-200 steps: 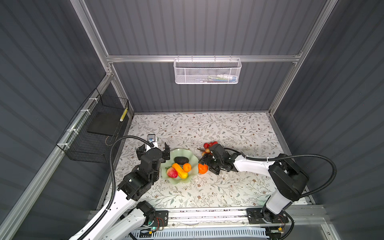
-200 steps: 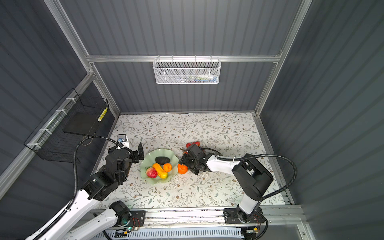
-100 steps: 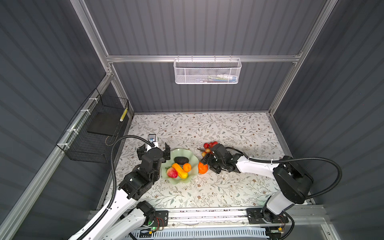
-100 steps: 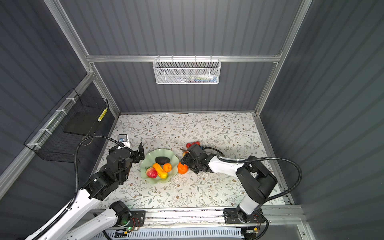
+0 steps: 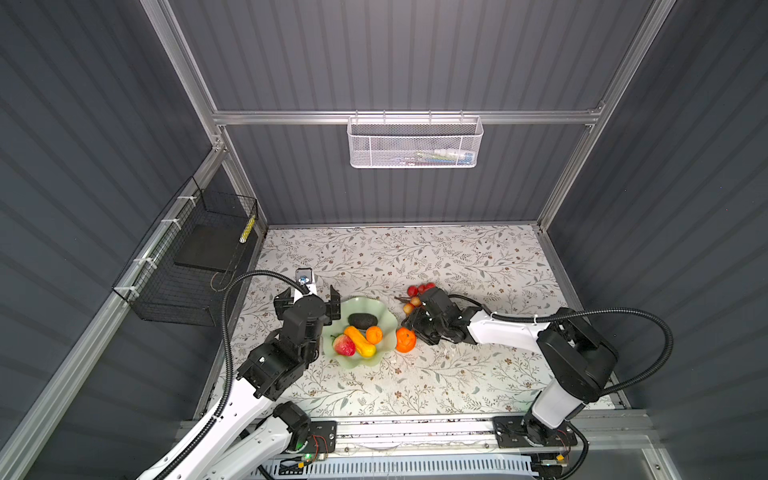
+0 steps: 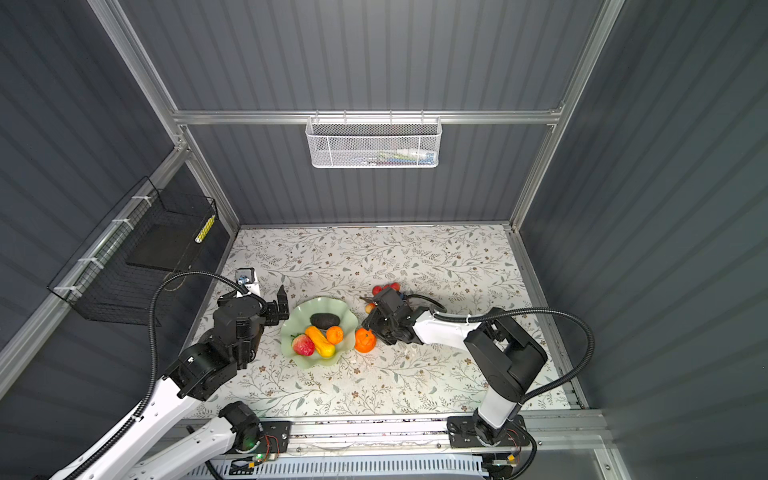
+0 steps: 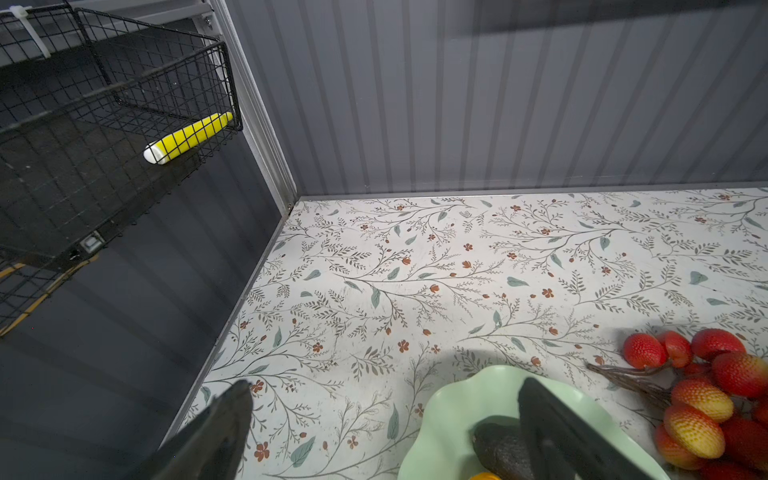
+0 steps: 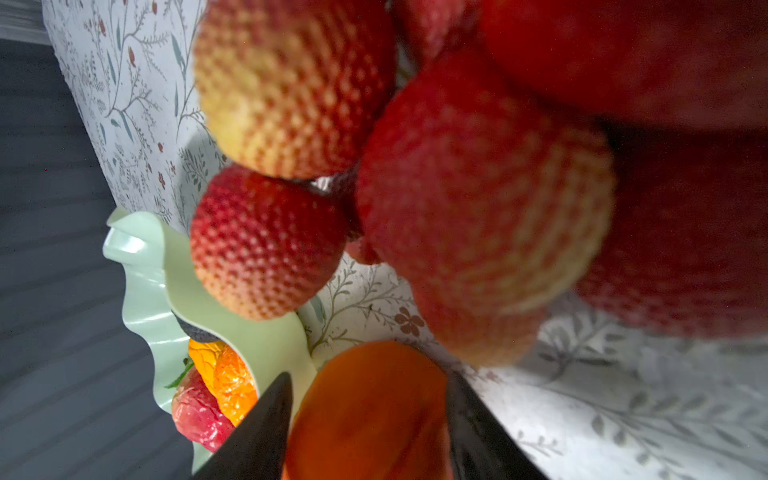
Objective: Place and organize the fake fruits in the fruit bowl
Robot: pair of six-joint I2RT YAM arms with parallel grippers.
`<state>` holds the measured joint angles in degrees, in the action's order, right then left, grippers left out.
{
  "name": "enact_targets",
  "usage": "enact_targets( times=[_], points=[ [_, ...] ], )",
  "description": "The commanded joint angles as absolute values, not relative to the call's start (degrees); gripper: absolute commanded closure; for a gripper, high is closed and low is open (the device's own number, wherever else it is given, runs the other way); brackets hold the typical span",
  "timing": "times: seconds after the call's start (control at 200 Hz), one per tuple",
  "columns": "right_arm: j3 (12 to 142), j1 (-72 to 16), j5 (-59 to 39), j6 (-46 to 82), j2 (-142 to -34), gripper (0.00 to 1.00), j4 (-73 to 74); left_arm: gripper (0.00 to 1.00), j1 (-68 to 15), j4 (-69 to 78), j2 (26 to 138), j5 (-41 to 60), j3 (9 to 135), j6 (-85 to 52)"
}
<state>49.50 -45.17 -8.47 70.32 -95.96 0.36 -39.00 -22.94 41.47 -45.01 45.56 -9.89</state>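
Orange (image 5: 405,339) beside fruit bowl (image 5: 386,318) — right claw (image 8: 369,378) closing around it, left claw (image 7: 386,384) spread apart

The floral tabletop (image 5: 415,257) bears fruit bowl (image 5: 351,362), orange (image 5: 405,339) and lychee cluster (image 5: 417,289).

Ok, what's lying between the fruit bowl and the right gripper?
One orange, on the table just outside the rim of the fruit bowl. Both top views show it; the right wrist view shows the fingers of the right gripper flanking it.
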Motion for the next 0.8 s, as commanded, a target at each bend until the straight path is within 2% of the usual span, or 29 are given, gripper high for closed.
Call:
enact_targets(
  times=[0.0,0.105,0.245,0.305,0.39,0.45,0.795],
  points=[
    [48.03,-45.19,-6.82,69.76,-93.60,0.50,-1.09,0.00,-38.85,-23.29,40.86,-45.70,45.25,-9.96],
    [47.47,-45.18,-5.41,67.80,-90.42,0.55,-3.41,0.00,-38.85,-23.32,40.71,-45.70,45.26,-10.02],
    [46.38,-45.18,-3.62,65.41,-85.74,0.57,-6.81,0.00,-38.85,-23.12,40.78,-45.66,45.09,-10.04],
    [46.55,-45.18,-3.78,63.69,-84.65,0.50,-7.90,0.00,-38.85,-23.12,40.87,-45.62,45.14,-10.02],
    [49.05,-45.75,-3.81,60.68,-84.69,0.30,-12.03,0.00,-38.85,-23.26,41.00,-45.61,45.26,-10.02],
    [51.03,-46.74,-3.51,58.64,-85.55,0.23,-14.65,0.00,-38.85,-23.37,41.04,-45.61,45.30,-10.10],
    [53.11,-48.43,-5.61,60.36,-92.72,0.22,-12.39,0.00,-38.85,-24.03,39.56,-45.51,45.25,-10.63]
  ],
)
